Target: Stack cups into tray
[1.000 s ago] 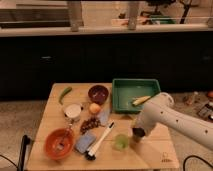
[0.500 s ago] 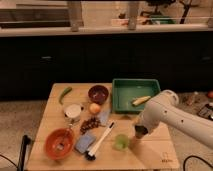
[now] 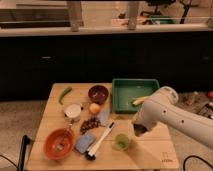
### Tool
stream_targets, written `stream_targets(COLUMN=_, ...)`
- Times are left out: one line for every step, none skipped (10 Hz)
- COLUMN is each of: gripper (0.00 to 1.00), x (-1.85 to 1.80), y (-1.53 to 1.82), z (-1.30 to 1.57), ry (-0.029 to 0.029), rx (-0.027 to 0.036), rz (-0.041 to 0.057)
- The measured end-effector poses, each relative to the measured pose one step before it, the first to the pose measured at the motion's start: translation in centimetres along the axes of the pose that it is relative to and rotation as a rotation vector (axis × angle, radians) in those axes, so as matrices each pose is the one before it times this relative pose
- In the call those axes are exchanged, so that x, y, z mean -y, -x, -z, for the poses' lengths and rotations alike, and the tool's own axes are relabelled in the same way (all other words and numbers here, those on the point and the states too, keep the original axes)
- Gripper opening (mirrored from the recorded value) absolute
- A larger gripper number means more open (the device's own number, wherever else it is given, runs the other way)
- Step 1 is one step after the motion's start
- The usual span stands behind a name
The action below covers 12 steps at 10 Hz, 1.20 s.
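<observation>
Gripper (image 3: pixel 138 131) pressed together, empty, has risen slightly near light-green cup (image 3: pixel 121 141) on table (image 3: pixel 150 152). Cup untouched; green tray (image 3: pixel 134 93) awaits. Grasp not begun.

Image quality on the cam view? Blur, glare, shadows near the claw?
Camera view: soft and blurry throughout, edges smeared; warm light on the table, dark cabinets behind; bright band along the counter top; the white arm's claw, shut, hangs beside the green cup, its tip lost in shadow; green tray evenly lit, no strong glare.
</observation>
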Motion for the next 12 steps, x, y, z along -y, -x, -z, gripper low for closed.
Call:
stream_targets(gripper=0.00, x=0.686, y=0.446, z=0.482, ry=-0.00111, rx=-0.00436, rz=0.01617)
stream_targets(gripper=0.00, x=0.845, y=0.496, z=0.418, ry=-0.00359, rx=-0.00193, rz=0.02325)
stream_targets(gripper=0.00, x=0.698, y=0.554, z=0.309, ry=-0.00808, rx=0.00631, rz=0.02024)
stream_targets(gripper=0.00, x=0.369, y=0.351, z=0.123, ry=-0.00274, rx=0.00098, rz=0.01939)
stream_targets(gripper=0.00, x=0.823, y=0.719, z=0.212, ry=-0.00770, rx=0.00756, rz=0.01954)
stream_targets(gripper=0.00, x=0.901, y=0.592, z=0.165, ry=-0.01101, rx=0.00816, rz=0.02036)
stream_targets(gripper=0.00, x=0.095, y=0.279, z=0.137, ry=-0.00559, rx=0.00064, rz=0.00827)
stream_targets(gripper=0.00, x=0.106, y=0.435, z=0.166, ry=-0.00729, rx=0.00619, rz=0.00144)
stream_targets(gripper=0.00, x=0.329, y=0.302, z=0.089, ry=-0.00589, rx=0.00356, rz=0.00794)
stream_targets(gripper=0.00, x=0.260, y=0.275, z=0.076, ry=-0.00489, rx=0.00438, rz=0.00405)
stream_targets(gripper=0.00, x=0.204, y=0.290, z=0.105, ry=-0.00520, rx=0.00507, rz=0.00054)
stream_targets(gripper=0.00, x=0.163, y=0.279, z=-0.035, ry=-0.00363, rx=0.00915, rz=0.00054)
